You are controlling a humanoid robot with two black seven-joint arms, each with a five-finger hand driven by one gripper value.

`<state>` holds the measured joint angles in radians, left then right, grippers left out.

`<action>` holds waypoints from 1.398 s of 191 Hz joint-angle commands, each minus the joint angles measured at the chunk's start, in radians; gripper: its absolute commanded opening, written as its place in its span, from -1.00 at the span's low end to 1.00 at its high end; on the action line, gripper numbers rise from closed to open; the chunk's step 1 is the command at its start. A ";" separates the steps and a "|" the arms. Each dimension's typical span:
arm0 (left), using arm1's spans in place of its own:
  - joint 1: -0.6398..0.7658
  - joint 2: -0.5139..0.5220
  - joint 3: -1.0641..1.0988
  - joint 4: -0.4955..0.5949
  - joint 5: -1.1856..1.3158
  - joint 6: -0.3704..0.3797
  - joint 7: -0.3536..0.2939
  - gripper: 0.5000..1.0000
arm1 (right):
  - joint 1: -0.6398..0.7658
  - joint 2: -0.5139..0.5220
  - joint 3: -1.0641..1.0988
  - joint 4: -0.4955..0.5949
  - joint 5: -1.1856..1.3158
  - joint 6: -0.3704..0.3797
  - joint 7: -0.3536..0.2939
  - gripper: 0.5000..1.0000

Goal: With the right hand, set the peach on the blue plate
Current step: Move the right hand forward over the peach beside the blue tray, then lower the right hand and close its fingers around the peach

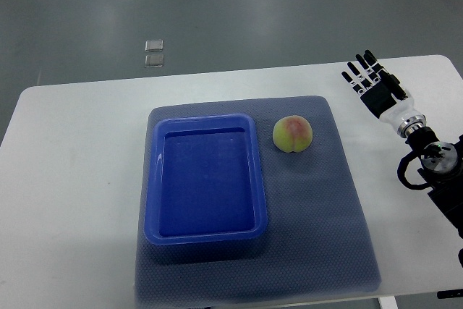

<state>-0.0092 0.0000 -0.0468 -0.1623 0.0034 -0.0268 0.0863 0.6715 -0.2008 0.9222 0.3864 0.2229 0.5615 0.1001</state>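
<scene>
A yellow-green peach with a red blush (292, 134) lies on the grey mat, just right of the blue plate's far right corner. The blue plate (155, 179) is a deep rectangular tray on the mat, empty. My right hand (367, 72) is at the table's far right, well right of and a little beyond the peach, fingers stretched out flat and holding nothing. Its arm comes in from the right edge. The left arm does not show.
A grey mat (318, 222) covers the middle of the white table (72, 179) under the plate and peach. Two small clear squares (153, 53) lie on the floor beyond the table's far edge.
</scene>
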 commanded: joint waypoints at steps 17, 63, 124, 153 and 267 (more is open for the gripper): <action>0.000 0.000 -0.001 0.003 -0.002 0.002 0.001 1.00 | 0.011 -0.003 0.000 0.000 -0.004 -0.012 0.000 0.73; 0.000 0.000 -0.005 -0.002 0.000 -0.004 0.001 1.00 | 0.043 -0.003 -0.002 0.016 -0.088 -0.011 0.001 0.74; 0.000 0.000 -0.004 -0.020 0.000 -0.007 0.001 1.00 | 0.109 -0.055 -0.029 0.065 -0.494 0.026 0.004 0.73; 0.000 0.000 -0.001 -0.040 0.000 -0.009 0.001 1.00 | 0.174 -0.137 -0.082 0.155 -0.849 0.028 0.006 0.73; 0.000 0.000 0.002 -0.072 0.000 -0.009 0.001 1.00 | 0.312 -0.351 -0.425 0.623 -1.406 -0.058 -0.062 0.73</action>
<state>-0.0092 0.0000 -0.0452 -0.2350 0.0047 -0.0354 0.0875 0.9882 -0.5524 0.5315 0.9992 -1.1759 0.5357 0.0691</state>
